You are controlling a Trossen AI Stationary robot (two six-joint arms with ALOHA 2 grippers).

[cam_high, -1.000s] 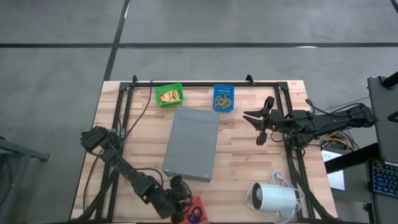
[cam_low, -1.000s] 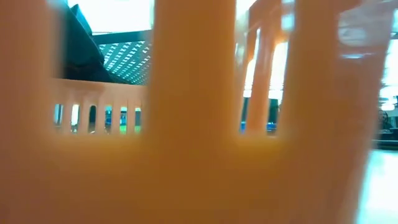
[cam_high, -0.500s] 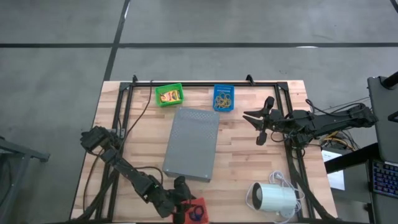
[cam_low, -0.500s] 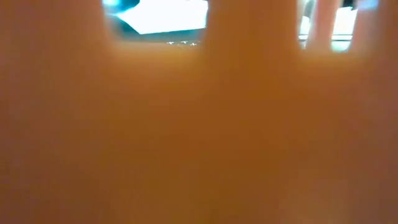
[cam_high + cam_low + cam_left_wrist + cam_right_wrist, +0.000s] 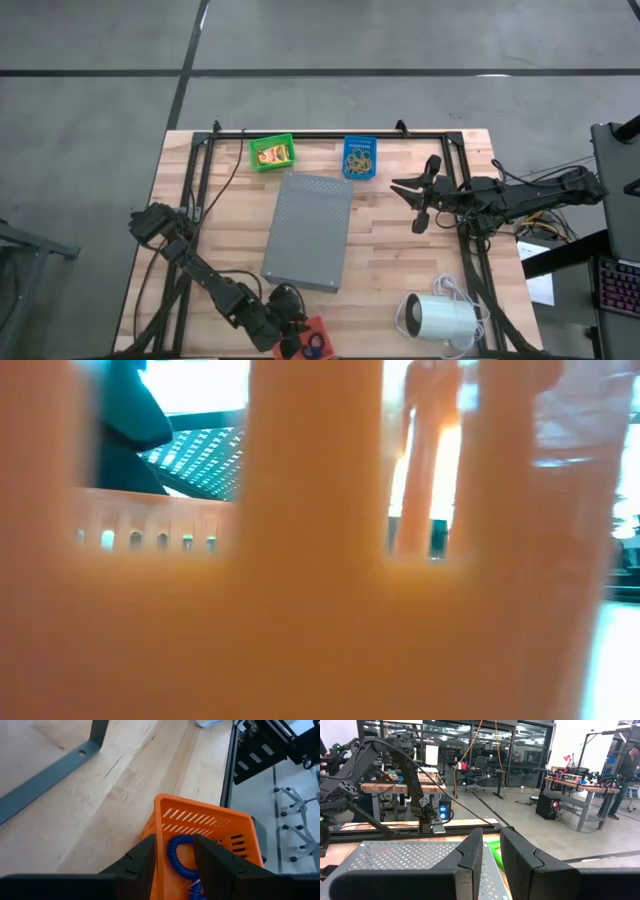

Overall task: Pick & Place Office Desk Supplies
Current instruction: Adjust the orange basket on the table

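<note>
Left end effector [image 5: 291,334] sits at the near table edge over the orange slotted basket [image 5: 210,827]. Against the view half a second earlier, it has drawn slightly toward the left, and the low view has changed from a nearly solid orange blur back to basket slats with gaps. Its fingers [image 5: 145,857] straddle the basket's near wall, one outside, one inside beside a ribbed blue rubber ring [image 5: 176,855]; the jaws are part open around the basket wall. The basket is thin moulded plastic with rows of narrow slots, sitting on the pale planked wood table [image 5: 390,240].

At the far side, a green bin [image 5: 271,153] holds yellow crayon boxes [image 5: 272,154], and a blue bin [image 5: 360,157] holds tan rubber bands [image 5: 359,156]; both unchanged. The grey perforated slab [image 5: 309,230] lies flat mid-table, a rectangular sheet with a fine dot pattern. The white cylinder [image 5: 440,320] lies on its side near the front right.

Right end effector [image 5: 417,203] hangs above the table right of the slab, unmoved; its fingers stand a narrow gap apart, holding nothing.
</note>
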